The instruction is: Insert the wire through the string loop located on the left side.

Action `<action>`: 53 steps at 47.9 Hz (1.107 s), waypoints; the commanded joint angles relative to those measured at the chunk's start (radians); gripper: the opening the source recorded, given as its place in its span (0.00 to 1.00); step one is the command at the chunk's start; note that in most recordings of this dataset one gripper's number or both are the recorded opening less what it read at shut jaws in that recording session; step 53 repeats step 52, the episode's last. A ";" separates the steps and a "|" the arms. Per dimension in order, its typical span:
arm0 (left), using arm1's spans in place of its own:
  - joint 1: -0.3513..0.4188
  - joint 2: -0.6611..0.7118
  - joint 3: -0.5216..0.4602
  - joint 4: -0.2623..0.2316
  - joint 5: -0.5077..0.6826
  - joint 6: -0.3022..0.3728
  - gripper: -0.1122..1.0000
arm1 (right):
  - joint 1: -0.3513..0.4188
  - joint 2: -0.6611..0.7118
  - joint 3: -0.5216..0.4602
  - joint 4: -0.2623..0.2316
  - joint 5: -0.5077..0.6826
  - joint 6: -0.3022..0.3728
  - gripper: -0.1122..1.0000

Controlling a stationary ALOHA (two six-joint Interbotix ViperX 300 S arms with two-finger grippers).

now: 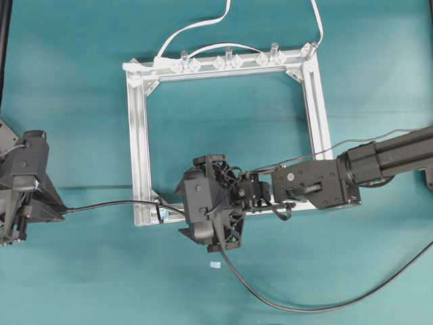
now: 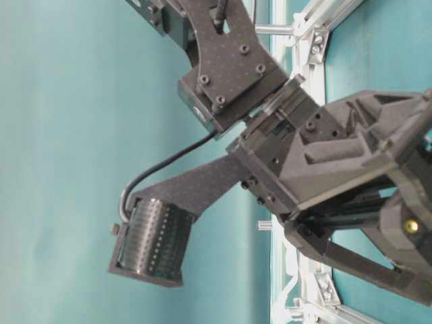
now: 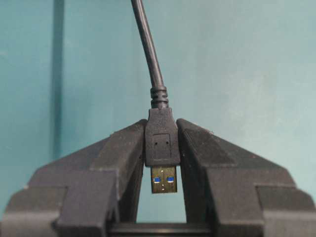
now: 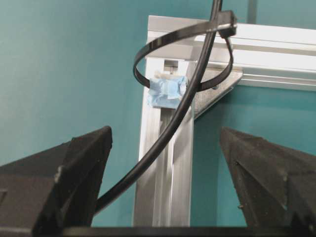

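The wire (image 1: 108, 204) is a thin black cable. It runs from my left gripper (image 1: 59, 211) rightward to the frame's near left corner, where the string loop (image 1: 160, 205) sits. In the left wrist view my left gripper (image 3: 162, 133) is shut on the wire's black plug (image 3: 162, 143), metal tip pointing back toward the camera. In the right wrist view the wire (image 4: 163, 143) passes through the dark loop (image 4: 143, 54), which is fixed by a pale blue bit (image 4: 168, 92). My right gripper (image 4: 165, 131) stands open astride the wire, just behind the loop.
The square aluminium frame (image 1: 139, 135) lies mid-table, with clear clips (image 1: 230, 61) and a white cable (image 1: 196, 27) along its far bar. The wire's slack curves across the near right of the table (image 1: 304, 308). A small pale scrap (image 1: 214, 265) lies near the right wrist.
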 commanded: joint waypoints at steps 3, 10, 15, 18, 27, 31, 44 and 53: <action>-0.009 0.000 -0.008 0.000 -0.005 -0.009 0.29 | 0.003 -0.046 -0.009 -0.002 -0.006 0.002 0.89; -0.009 0.005 -0.006 -0.002 0.003 -0.012 0.29 | 0.005 -0.046 -0.009 -0.002 -0.006 0.002 0.89; -0.009 0.011 -0.009 -0.002 0.014 -0.021 0.29 | 0.003 -0.044 -0.009 -0.002 -0.008 0.002 0.89; -0.009 0.012 -0.011 -0.002 0.017 -0.028 0.29 | 0.003 -0.046 -0.009 -0.002 -0.008 0.002 0.89; -0.009 0.012 -0.014 0.005 0.021 -0.026 0.46 | 0.005 -0.046 -0.009 -0.002 -0.008 0.002 0.89; -0.009 0.014 -0.014 0.006 0.023 -0.020 0.70 | 0.003 -0.046 -0.009 -0.002 -0.008 0.002 0.89; -0.009 0.012 -0.015 0.014 0.023 -0.014 0.67 | 0.005 -0.046 -0.009 -0.002 -0.009 0.002 0.89; -0.008 0.000 -0.026 0.026 0.023 0.021 0.67 | -0.003 -0.058 -0.015 -0.002 -0.008 0.002 0.89</action>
